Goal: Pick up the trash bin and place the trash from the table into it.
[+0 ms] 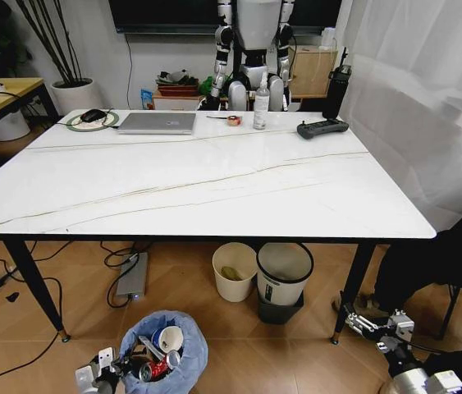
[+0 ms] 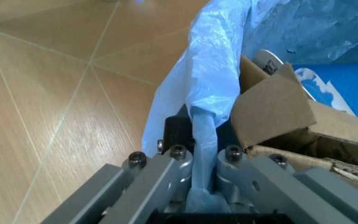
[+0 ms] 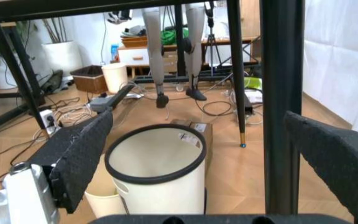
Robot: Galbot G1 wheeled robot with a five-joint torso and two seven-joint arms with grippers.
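Note:
The trash bin [image 1: 183, 355], lined with a crinkly light-blue bag, stands on the wood floor in front of the table [image 1: 214, 185]. Inside it lies trash: a blue paper cup [image 1: 167, 338], a crushed red can [image 1: 155, 369] and brown cardboard [image 2: 272, 112]. My left gripper [image 1: 125, 369] is at the bin's left side. In the left wrist view it [image 2: 203, 186] is shut on the bag-covered rim [image 2: 207, 84]. My right gripper [image 1: 355, 322] hangs low by the table's right front leg [image 3: 281, 93], open, black pads [image 3: 79, 154] wide apart, holding nothing.
On the tabletop's far side sit a silver laptop [image 1: 157, 123], a mouse [image 1: 93, 116], a bottle [image 1: 261, 105], a tape roll [image 1: 234, 121] and a black controller [image 1: 322, 127]. Under the table stand a cream bin [image 1: 234, 271] and a white black-rimmed bin [image 1: 284, 275]. Cables [image 1: 120, 258] trail on the floor.

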